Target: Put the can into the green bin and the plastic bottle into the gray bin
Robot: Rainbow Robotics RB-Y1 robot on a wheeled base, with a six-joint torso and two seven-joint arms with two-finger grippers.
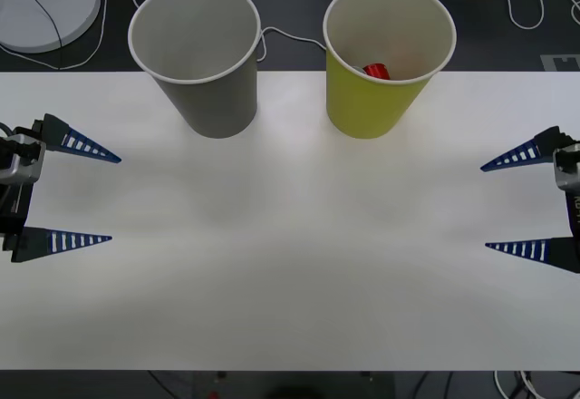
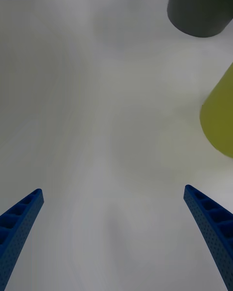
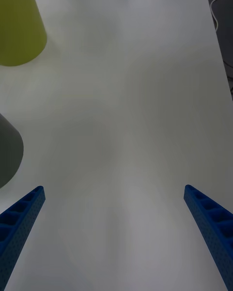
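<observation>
The green bin stands upright at the back of the white table, right of centre, and a bit of the red can shows inside it. The gray bin stands upright to its left; its visible inside looks bare. The plastic bottle is out of view. My left gripper is open at the table's left edge, nothing between its fingers. My right gripper is open at the right edge, likewise holding nothing. The wrist views show the green bin and the gray bin.
The white table stretches between the two grippers. Behind it, on the dark floor, lie a round white disc and white cables.
</observation>
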